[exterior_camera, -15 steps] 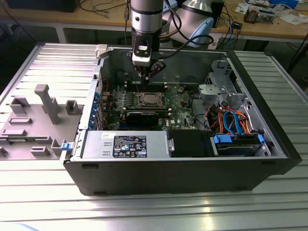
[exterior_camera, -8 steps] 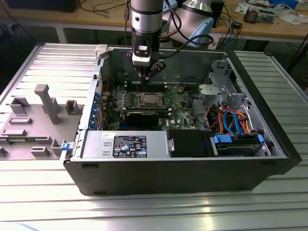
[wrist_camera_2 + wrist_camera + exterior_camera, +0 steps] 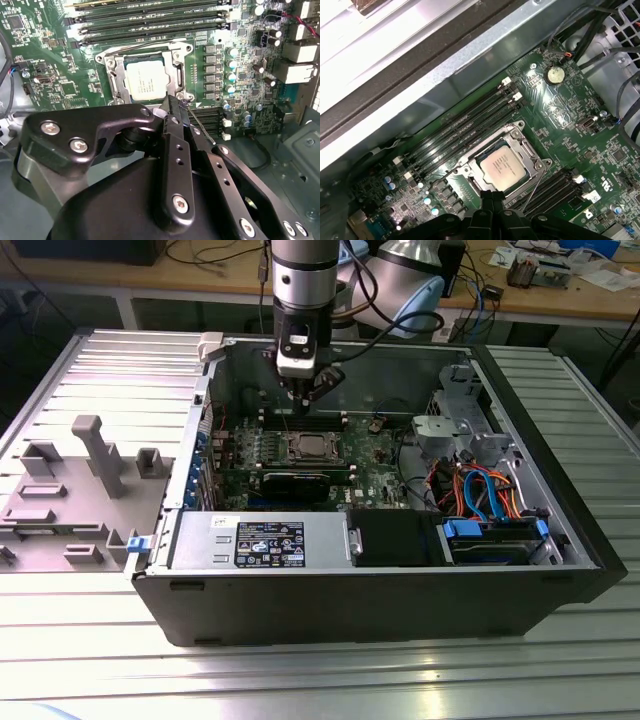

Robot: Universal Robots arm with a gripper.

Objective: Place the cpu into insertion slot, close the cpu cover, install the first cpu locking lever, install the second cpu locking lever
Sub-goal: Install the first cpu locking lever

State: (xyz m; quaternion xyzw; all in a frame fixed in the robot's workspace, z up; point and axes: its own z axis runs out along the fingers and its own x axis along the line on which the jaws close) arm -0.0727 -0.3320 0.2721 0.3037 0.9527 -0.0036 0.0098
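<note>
The cpu [image 3: 146,81] sits under the cpu cover [image 3: 116,75]; the gripper [image 3: 171,105] hangs just beside it, jaws closed

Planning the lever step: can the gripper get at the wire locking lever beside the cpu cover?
Probably yes. The gripper sits right beside the wire locking lever at the edge of the cpu cover, and nothing stands between them.

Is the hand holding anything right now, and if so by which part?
No, nothing. The shut hand hangs beside the thin wire lever. The cpu lies in its socket.
</note>
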